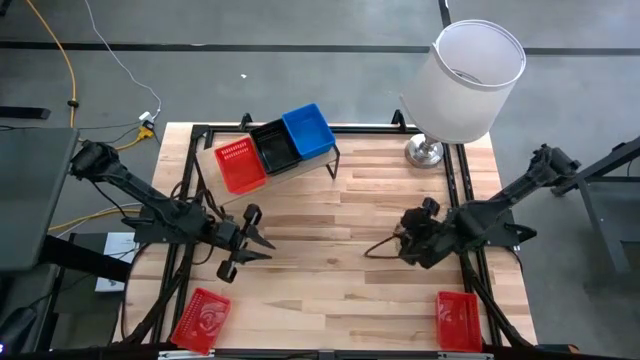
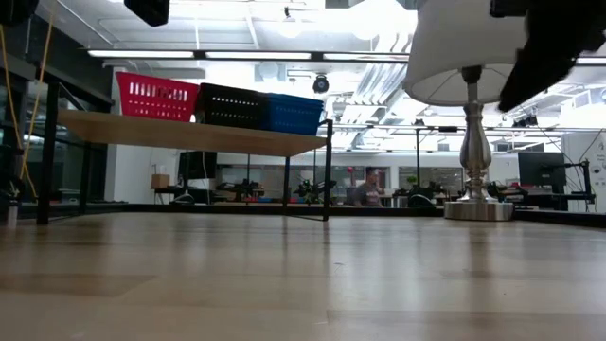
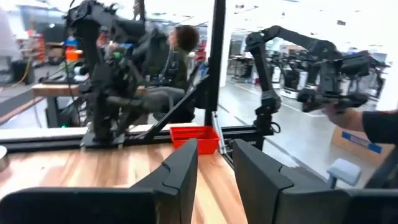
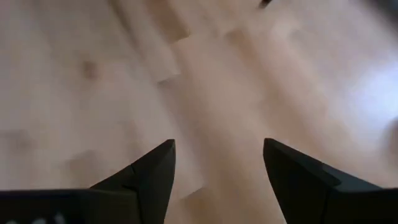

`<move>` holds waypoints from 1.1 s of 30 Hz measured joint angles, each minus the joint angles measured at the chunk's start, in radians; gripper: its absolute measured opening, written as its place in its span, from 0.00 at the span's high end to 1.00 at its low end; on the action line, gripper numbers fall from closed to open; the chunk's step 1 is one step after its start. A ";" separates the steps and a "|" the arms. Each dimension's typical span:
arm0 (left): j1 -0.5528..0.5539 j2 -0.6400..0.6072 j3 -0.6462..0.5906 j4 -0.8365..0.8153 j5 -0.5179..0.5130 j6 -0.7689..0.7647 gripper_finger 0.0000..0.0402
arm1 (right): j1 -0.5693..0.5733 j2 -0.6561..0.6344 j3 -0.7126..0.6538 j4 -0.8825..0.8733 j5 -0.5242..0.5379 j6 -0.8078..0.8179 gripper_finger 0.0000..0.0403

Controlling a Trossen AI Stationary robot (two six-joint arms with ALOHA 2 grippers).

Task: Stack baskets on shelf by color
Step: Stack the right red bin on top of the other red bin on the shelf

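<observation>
The shelf (image 1: 300, 165) stands at the table's far side and bears a red basket (image 1: 240, 165), a black basket (image 1: 275, 148) and a blue basket (image 1: 308, 130) side by side; the low view shows the red (image 2: 156, 97), black (image 2: 232, 104) and blue (image 2: 292, 114) ones on its plank. Two more red baskets lie flat on the table, at the near left (image 1: 200, 320) and near right (image 1: 458, 320) corners. My left gripper (image 1: 262, 245) hovers left of centre, open by a narrow gap (image 3: 214, 168), nothing in it. My right gripper (image 1: 401, 227) hovers right of centre, open wide (image 4: 217, 155) over bare wood.
A white lampshade (image 1: 478, 65) on a metal foot (image 1: 425, 152) stands at the far right corner. Bare tabletop (image 1: 320, 280) lies between the two grippers. A black frame rail (image 1: 465, 190) runs along the right edge. A person (image 3: 180, 43) is beyond the table.
</observation>
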 joint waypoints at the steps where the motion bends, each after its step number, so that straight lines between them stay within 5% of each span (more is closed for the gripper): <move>1: 0.000 0.000 0.000 0.001 -0.007 -0.014 0.77 | 0.002 -0.016 0.011 -0.004 -0.048 0.048 0.43; 9: 0.000 -0.001 0.000 0.002 -0.007 -0.024 0.77 | 0.061 0.024 0.054 -0.030 -0.419 0.310 0.43; 17: 0.000 -0.001 0.000 0.002 -0.007 -0.024 0.77 | 0.255 0.244 0.136 -0.312 -0.734 0.722 0.43; 26: 0.001 -0.001 0.000 0.002 -0.048 -0.024 0.77 | 0.463 0.426 0.283 -0.328 -0.730 1.116 0.43; 33: 0.001 -0.001 0.000 0.003 -0.051 -0.044 0.77 | 0.514 0.547 0.352 -0.261 -0.675 1.192 0.43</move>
